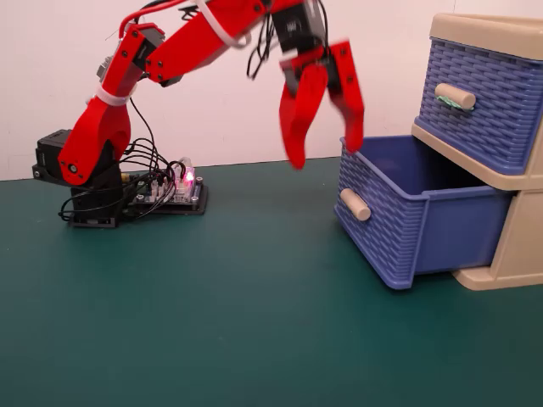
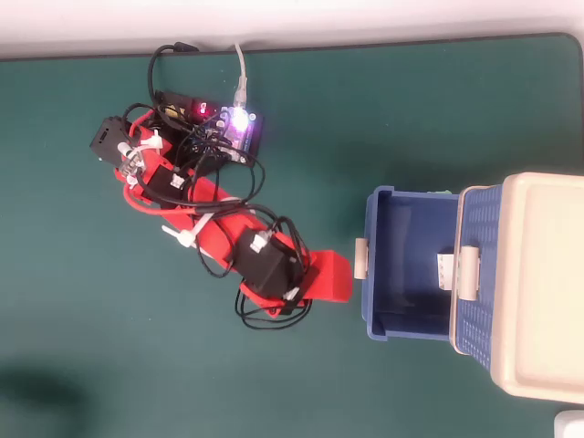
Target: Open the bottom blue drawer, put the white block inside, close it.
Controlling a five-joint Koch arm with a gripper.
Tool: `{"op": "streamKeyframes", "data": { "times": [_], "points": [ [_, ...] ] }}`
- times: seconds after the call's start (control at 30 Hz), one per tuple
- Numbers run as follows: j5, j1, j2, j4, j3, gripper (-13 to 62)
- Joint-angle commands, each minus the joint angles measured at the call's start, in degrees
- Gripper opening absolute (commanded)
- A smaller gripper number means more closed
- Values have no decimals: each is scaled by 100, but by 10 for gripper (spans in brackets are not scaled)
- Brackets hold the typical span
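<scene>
The bottom blue drawer [image 1: 399,231] of the beige cabinet [image 1: 512,254] is pulled out, its plain beige handle [image 1: 355,204] facing left. In the overhead view the drawer [image 2: 376,315] stands open and the white block [image 2: 444,267] lies inside near its back. The block is hidden by the drawer wall in the fixed view. My red gripper [image 1: 324,153] is open and empty. It hangs in the air above and just left of the drawer's front rim. In the overhead view the gripper [image 2: 336,276] sits just left of the drawer handle [image 2: 361,258].
The upper blue drawer [image 1: 479,97] is shut; its handle [image 1: 456,96] bears a green scrap. The arm's base and a lit controller board [image 1: 182,191] with loose cables stand at the left, and also show in the overhead view [image 2: 233,123]. Green mat [image 1: 237,322] covers the table.
</scene>
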Motion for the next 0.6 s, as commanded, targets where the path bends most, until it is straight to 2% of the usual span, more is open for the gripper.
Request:
{"op": "streamKeyframes", "data": {
  "times": [0.0, 0.57],
  "points": [
    [-62, -79, -62, 62, 18, 340],
    [185, -861, -1055, -2426, -53, 342]
  ]
}}
